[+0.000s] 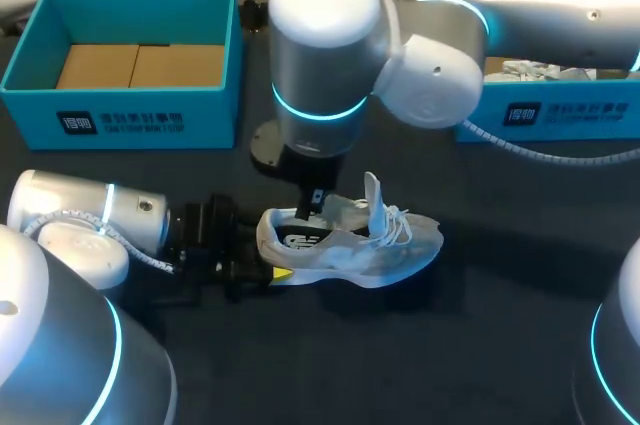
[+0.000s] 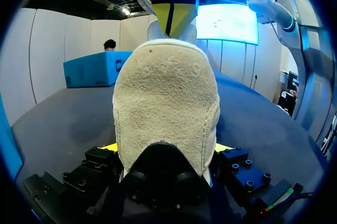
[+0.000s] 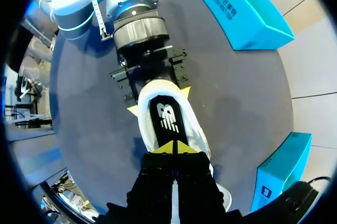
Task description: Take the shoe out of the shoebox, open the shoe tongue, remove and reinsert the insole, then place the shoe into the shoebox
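A white sneaker lies on its sole mid-table, tongue pulled upright. My left gripper comes in from the left, and its yellow tips press both sides of the heel, so it is shut on the shoe. My right gripper reaches down from above into the shoe's opening. Its tips are shut together over the black insole, which lies flat inside the shoe. From the left wrist, the right gripper shows above the heel collar.
An open blue shoebox with a cardboard bottom stands at the back left. A second blue box holding white items stands at the back right, partly behind my right arm. Dark bare tabletop stretches in front of the shoe.
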Robot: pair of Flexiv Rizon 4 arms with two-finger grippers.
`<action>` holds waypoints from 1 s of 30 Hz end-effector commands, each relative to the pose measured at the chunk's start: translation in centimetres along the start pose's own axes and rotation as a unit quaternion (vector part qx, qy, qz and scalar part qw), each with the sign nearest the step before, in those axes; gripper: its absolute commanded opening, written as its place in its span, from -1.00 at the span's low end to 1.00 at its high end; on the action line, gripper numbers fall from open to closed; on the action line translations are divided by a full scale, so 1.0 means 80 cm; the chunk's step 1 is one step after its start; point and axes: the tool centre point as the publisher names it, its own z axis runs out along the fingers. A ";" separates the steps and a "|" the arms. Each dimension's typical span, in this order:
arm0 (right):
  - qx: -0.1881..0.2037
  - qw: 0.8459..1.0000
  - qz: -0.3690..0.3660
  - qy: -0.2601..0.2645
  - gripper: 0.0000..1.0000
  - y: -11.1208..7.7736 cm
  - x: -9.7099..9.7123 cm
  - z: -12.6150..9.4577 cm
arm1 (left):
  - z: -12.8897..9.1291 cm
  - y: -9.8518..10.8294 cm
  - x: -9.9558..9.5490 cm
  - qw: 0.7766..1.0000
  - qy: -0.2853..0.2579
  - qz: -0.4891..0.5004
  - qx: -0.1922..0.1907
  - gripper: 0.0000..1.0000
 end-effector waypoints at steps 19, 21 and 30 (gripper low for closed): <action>-0.029 0.999 0.000 0.038 -1.00 -0.012 0.001 0.050 | 0.001 0.002 0.000 1.000 0.000 0.000 -0.002 -1.00; -0.029 0.999 -0.001 0.042 -1.00 -0.016 0.002 0.054 | 0.001 0.002 0.000 1.000 0.000 0.000 -0.002 -1.00; -0.029 0.998 -0.017 0.061 -1.00 -0.015 -0.012 0.078 | 0.001 0.002 0.000 1.000 0.000 0.000 -0.002 -1.00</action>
